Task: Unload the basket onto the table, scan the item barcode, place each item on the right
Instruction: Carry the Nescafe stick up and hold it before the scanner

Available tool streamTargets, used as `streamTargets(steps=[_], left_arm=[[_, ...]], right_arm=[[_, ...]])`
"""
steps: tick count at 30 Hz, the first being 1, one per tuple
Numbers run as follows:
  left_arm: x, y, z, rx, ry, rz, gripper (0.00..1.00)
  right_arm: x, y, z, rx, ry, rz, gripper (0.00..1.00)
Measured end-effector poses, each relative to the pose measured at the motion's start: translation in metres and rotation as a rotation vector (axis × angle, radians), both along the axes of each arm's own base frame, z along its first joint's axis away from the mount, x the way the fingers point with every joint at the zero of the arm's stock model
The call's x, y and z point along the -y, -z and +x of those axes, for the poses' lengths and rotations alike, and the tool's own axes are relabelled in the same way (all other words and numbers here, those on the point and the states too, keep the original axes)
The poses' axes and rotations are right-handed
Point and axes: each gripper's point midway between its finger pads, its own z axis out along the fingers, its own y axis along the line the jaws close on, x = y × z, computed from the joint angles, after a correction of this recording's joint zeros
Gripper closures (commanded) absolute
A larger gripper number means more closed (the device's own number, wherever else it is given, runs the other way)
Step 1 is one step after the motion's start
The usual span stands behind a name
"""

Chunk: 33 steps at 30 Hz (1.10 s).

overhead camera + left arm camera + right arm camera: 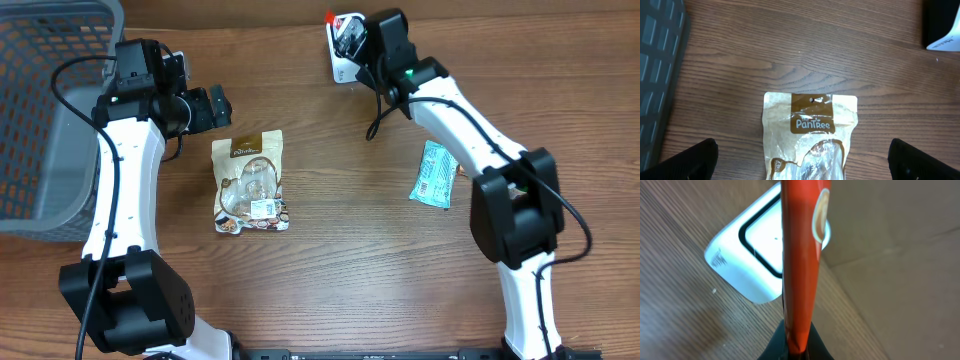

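My right hand (797,347) is pinched tight on the flat red packet (799,255), held edge-on just above the white barcode scanner (752,255) at the far side of the wooden table (350,270). Left hand (218,106) gapes wide, empty, over the top of the brown-and-cream snack pouch (250,185), which lies flat.

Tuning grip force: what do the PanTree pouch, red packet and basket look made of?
PanTree pouch: likely glossy plastic film, kraft-look print; creased, with a see-through window. Red packet: thin shiny film or foil, smooth sheen. Basket: grey matte moulded plastic, open lattice walls.
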Motion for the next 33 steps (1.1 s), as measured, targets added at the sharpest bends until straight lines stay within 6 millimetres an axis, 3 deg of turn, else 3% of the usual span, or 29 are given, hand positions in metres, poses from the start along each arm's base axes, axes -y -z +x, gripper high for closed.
streamTargets(steps=[4,8,15,26,30,33], left_arm=[[0.0,0.0,0.0,0.0,0.0,0.0,0.0],[0.0,0.0,0.0,0.0,0.0,0.0,0.0],[0.0,0.0,0.0,0.0,0.0,0.0,0.0],[0.0,0.0,0.0,0.0,0.0,0.0,0.0],[0.0,0.0,0.0,0.0,0.0,0.0,0.0],[0.0,0.0,0.0,0.0,0.0,0.0,0.0]], right_arm=[[0.008,0.028,0.012,0.019,0.027,-0.076,0.96],[0.014,0.04,0.023,0.061,0.055,-0.132,0.97],[0.017,0.027,0.038,0.161,0.052,-0.194,0.96],[0.02,0.021,0.041,0.189,0.006,-0.301,0.97],[0.024,0.03,0.042,0.184,0.009,-0.341,0.97],[0.028,0.048,0.043,0.17,0.019,-0.375,0.97]])
